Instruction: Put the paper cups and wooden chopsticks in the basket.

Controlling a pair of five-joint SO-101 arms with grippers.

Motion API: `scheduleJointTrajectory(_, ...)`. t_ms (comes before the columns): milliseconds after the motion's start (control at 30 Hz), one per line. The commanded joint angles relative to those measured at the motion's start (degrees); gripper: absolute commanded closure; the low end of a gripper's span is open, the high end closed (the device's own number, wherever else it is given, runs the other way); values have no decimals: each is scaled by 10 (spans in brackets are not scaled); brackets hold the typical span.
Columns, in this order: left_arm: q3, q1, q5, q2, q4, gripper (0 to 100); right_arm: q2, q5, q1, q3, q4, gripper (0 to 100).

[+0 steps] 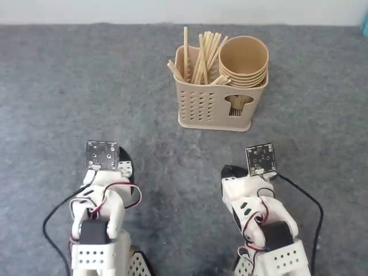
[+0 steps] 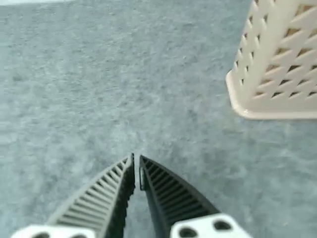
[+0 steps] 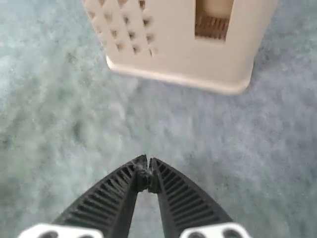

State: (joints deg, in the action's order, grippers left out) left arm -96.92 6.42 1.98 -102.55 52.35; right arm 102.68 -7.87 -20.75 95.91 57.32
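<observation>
The cups (image 1: 244,57) sit stacked in the basket (image 1: 213,106), with the chopsticks (image 1: 201,54) upright beside them. The left pincer (image 2: 136,161) and right pincer (image 3: 147,166) are both pressed together, low over the grey worktop (image 1: 57,86).

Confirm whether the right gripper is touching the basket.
Apart. The right wrist view shows the right gripper with a strip of bare grey mat between its tips and the base of the basket.
</observation>
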Motion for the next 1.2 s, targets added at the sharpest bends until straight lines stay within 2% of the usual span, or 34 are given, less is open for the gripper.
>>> scheduleJointTrajectory(0,4,-6,-60,-15,113,987,0,8,21,6,62,983)
scheduleJointTrajectory(333,4,24,-89,-13,135,986,0,10,46,4,172,983)
scheduleJointTrajectory(500,4,27,-92,-17,201,987,0,9,46,5,168,983)
scheduleJointTrajectory(1167,4,26,-91,-15,199,987,0,9,46,5,168,983)
